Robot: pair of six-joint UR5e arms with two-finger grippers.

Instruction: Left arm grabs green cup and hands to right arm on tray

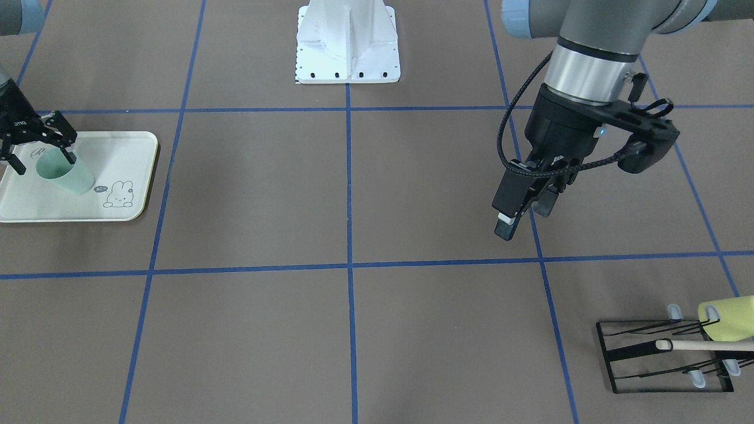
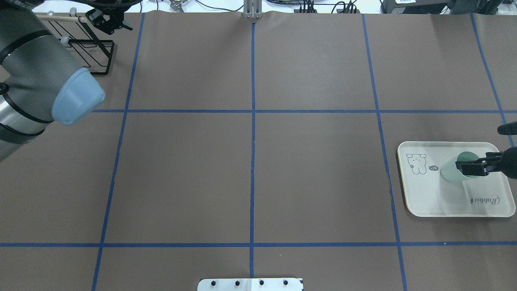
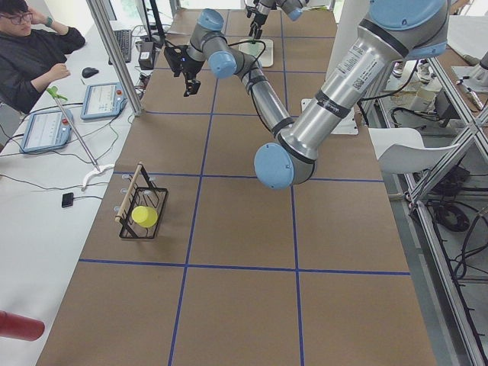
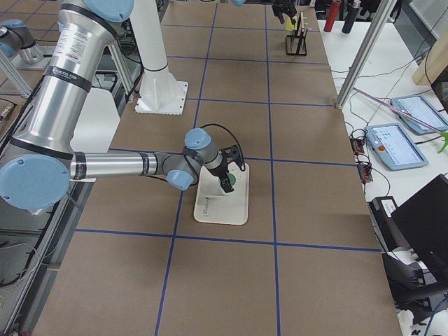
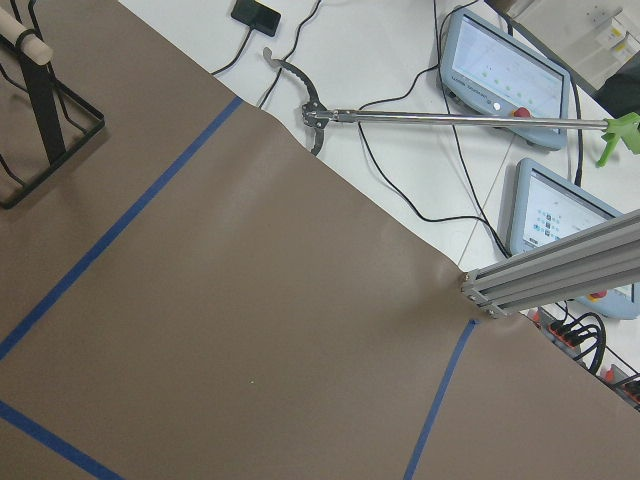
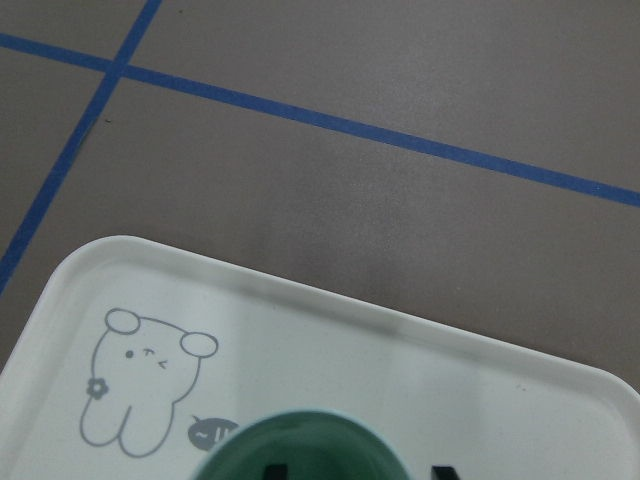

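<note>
The pale green cup (image 1: 68,176) stands on the cream tray (image 1: 126,147) at the table's right end. My right gripper (image 1: 42,162) hangs over it, open. One finger (image 2: 468,165) lies across the cup's rim and the other stands clear of the cup on its outer side. The right wrist view shows the cup's rim (image 6: 300,440) at the bottom edge, with the tray's bunny drawing (image 6: 140,385) beside it. My left gripper (image 1: 526,217) is far off over the table's left half, raised, empty, with its fingers apart.
A black wire rack (image 1: 660,353) with a wooden bar holds a yellow-green cup (image 1: 727,321) at the far left corner. The white robot base (image 1: 347,41) stands at the near edge. Blue tape lines cross the brown table. An operator (image 3: 30,53) sits beyond the far side.
</note>
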